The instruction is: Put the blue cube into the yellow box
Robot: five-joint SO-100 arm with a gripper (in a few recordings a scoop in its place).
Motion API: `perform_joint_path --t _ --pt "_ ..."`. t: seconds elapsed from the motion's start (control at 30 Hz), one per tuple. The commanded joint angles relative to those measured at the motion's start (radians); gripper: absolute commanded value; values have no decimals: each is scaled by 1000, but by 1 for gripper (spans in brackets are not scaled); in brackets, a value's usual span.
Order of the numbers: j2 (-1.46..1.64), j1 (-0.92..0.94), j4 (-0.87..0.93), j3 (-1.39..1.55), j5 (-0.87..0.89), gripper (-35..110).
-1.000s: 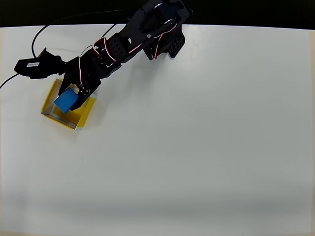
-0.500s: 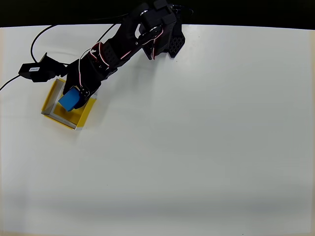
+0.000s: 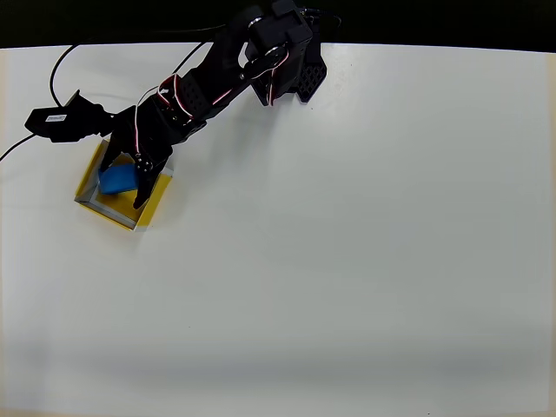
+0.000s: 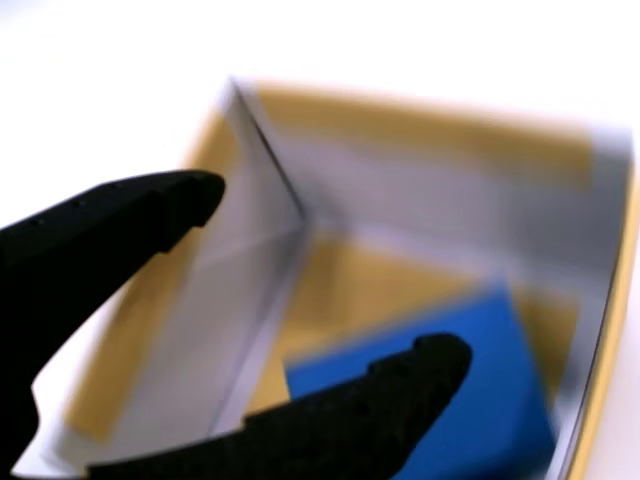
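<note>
A matte black arm [image 3: 217, 82] built of blocky segments, with red and white wires looping along its joints and a thin black cable [image 3: 74, 54] trailing off across the table [image 3: 365, 243]. A small white label marks its camera housing [image 3: 62, 120]. The gripper [image 4: 320, 280] has two black, blunt-tipped fingers [image 4: 130, 215].
</note>
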Motion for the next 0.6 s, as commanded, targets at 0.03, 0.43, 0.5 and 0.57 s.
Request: perform_joint_path --t 0.03,0.43,0.5,0.57 --pt "249 -98 28 -95 -31 30" --pt "678 -482 307 43 -28 15" --pt "738 -531 368 78 -21 14" --pt "795 -572 439 110 -15 10"
